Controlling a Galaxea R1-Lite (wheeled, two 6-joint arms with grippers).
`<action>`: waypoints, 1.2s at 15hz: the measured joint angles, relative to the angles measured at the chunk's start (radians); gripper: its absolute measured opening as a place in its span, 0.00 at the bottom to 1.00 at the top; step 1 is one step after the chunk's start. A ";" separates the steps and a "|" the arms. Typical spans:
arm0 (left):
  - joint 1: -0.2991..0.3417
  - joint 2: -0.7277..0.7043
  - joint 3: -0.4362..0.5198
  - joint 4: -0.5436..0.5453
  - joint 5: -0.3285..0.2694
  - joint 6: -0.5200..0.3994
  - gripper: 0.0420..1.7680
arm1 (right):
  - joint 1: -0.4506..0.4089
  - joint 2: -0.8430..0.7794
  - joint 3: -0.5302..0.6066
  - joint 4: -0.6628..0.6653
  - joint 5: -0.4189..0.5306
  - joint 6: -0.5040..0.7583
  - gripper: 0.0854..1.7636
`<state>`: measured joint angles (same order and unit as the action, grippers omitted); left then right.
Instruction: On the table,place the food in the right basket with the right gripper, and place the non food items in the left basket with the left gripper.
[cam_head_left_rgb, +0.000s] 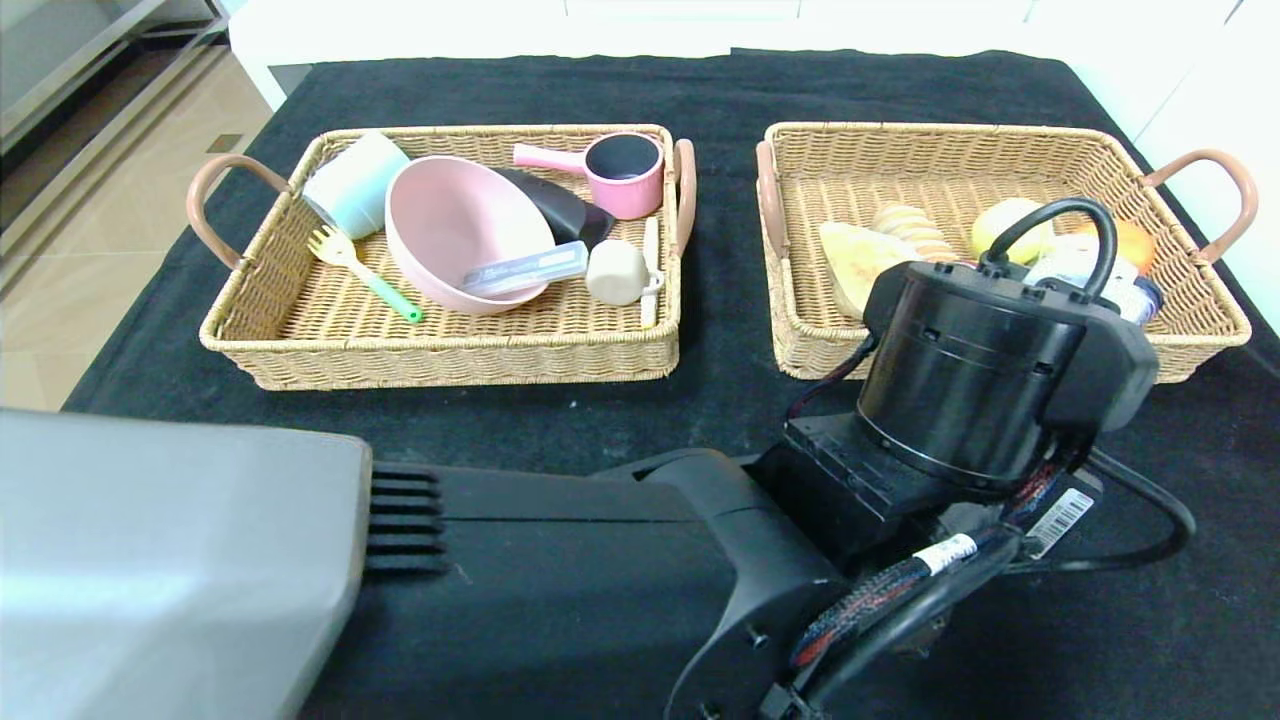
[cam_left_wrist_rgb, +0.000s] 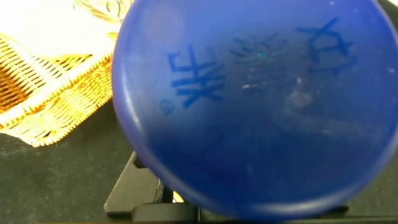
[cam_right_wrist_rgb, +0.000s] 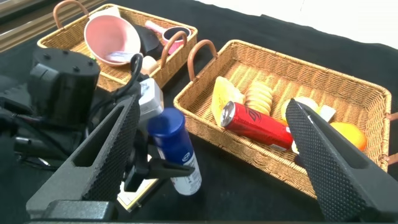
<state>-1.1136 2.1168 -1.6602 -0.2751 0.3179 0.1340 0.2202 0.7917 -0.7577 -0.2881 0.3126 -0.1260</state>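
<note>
Beside the right basket (cam_right_wrist_rgb: 283, 115), my left gripper (cam_right_wrist_rgb: 151, 167) grips the blue-capped bottle (cam_right_wrist_rgb: 177, 155) upright above the cloth; its left basket (cam_head_left_rgb: 440, 345) lies across, far left. Right gripper (cam_right_wrist_rgb: 211, 162) gapes.

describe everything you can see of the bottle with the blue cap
The bottle has a body that is blue above and white below, and a broad, round blue cap with darker blue characters moulded into its top; it looks like plastic. It is tilted, cap uppermost, over the black tablecloth in front of the right basket, outside it. The left gripper is clamped on its body, and the left wrist camera sees it cap-on.
</note>
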 joint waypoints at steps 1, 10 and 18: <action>0.001 0.005 -0.007 0.004 0.000 -0.001 0.46 | 0.000 0.000 0.000 0.000 0.000 0.000 0.97; 0.010 0.024 -0.027 0.010 0.000 0.005 0.51 | 0.000 0.002 0.003 0.001 0.001 0.000 0.97; 0.005 -0.003 -0.021 0.013 0.012 0.016 0.80 | 0.000 -0.005 -0.005 -0.001 -0.002 0.003 0.97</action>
<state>-1.1087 2.1138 -1.6817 -0.2621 0.3296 0.1500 0.2206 0.7866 -0.7630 -0.2896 0.3106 -0.1230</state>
